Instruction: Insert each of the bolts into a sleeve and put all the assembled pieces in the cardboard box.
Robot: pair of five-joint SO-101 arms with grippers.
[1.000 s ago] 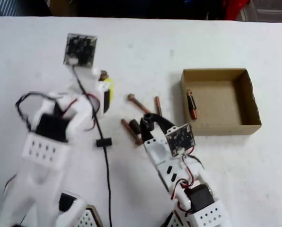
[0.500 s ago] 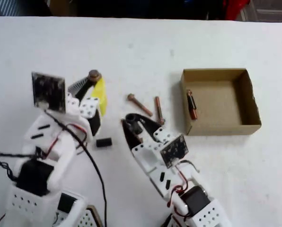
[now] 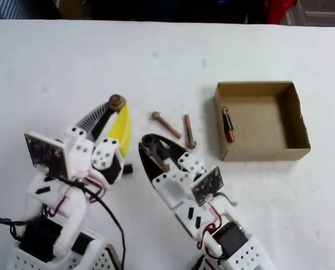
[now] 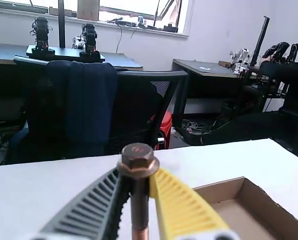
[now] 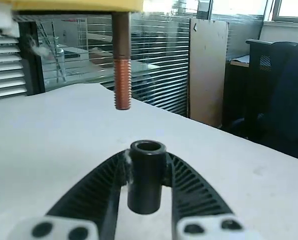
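Observation:
My left gripper (image 3: pixel 116 108) is shut on a copper bolt (image 3: pixel 116 102), held upright between its black and yellow fingers; the hex head (image 4: pixel 138 159) sits at the fingertips. My right gripper (image 3: pixel 149 148) is shut on a black sleeve (image 5: pixel 146 175), standing upright with its bore open. In the right wrist view the bolt's threaded end (image 5: pixel 121 87) hangs above and slightly beside the sleeve, not touching it. The cardboard box (image 3: pixel 291 121) stands to the right with one assembled piece (image 3: pixel 228 125) lying inside by its left wall.
Two loose bolts (image 3: pixel 165 124) (image 3: pixel 187 130) lie between the grippers and the box. A third bolt (image 3: pixel 159 163) lies under the right gripper. A spare black sleeve (image 3: pixel 127 168) rests beside the left arm's wrist. A black cable trails near the left arm.
The left arm has moved slightly, bringing the bolt near the right gripper. The right gripper has shifted left with the sleeve.

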